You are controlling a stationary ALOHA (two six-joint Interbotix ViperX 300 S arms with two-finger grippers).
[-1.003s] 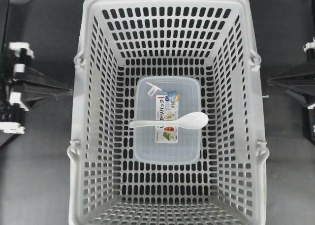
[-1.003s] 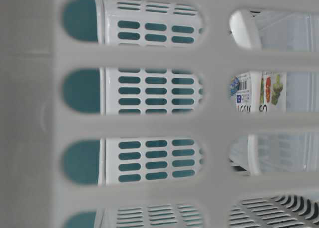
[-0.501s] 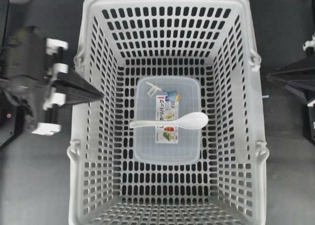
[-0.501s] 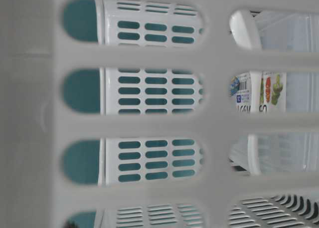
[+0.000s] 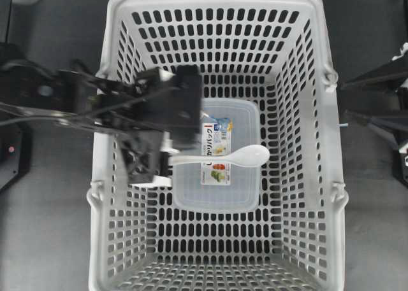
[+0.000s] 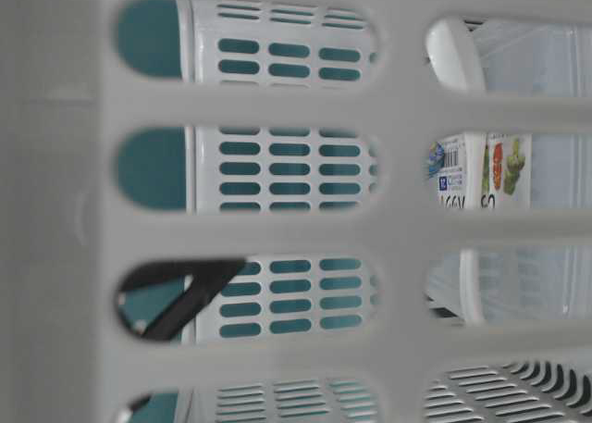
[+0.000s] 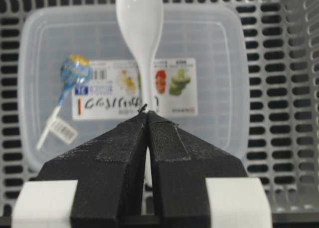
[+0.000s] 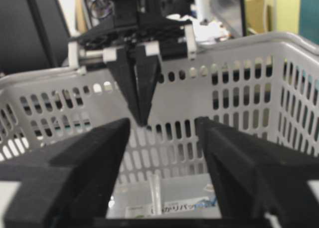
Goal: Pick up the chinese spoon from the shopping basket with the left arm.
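Observation:
The white chinese spoon (image 5: 245, 156) lies across the lid of a clear container inside the light grey shopping basket (image 5: 95, 240). Its bowl points to the overhead view's right. My left gripper (image 5: 162, 158) is shut and empty, hanging inside the basket above the spoon's handle end. In the left wrist view the closed fingertips (image 7: 147, 113) overlap the handle, with the spoon's bowl (image 7: 139, 18) beyond them. The right wrist view shows the left gripper (image 8: 142, 119) well above the spoon (image 8: 154, 193). My right gripper (image 5: 344, 101) is open, outside the basket's right wall.
The clear rectangular labelled container (image 5: 220, 195) rests on the basket floor, with a wrapped lollipop (image 7: 74, 71) on its lid. The slotted walls (image 7: 294, 88) rise steeply on every side. A black part of the left arm (image 6: 185, 293) shows through a slot in the table-level view.
My left arm has swung from outside the basket's left wall over the rim to above the spoon's handle. The right gripper has shifted slightly. The spoon has not moved.

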